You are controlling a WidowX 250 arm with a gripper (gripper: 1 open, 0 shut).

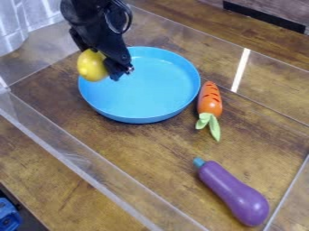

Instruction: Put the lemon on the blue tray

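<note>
The lemon (92, 64) is a small glossy yellow fruit held in my black gripper (101, 62), which is shut on it. It hangs over the left rim of the blue tray (151, 95), a large round sky-blue dish in the middle of the wooden table. The arm comes down from the top left and hides part of the tray's far left edge.
An orange carrot (210, 101) with green leaves lies just right of the tray. A purple eggplant (233, 192) lies at the front right. Clear plastic walls (72, 149) run along the front left and the far side of the table.
</note>
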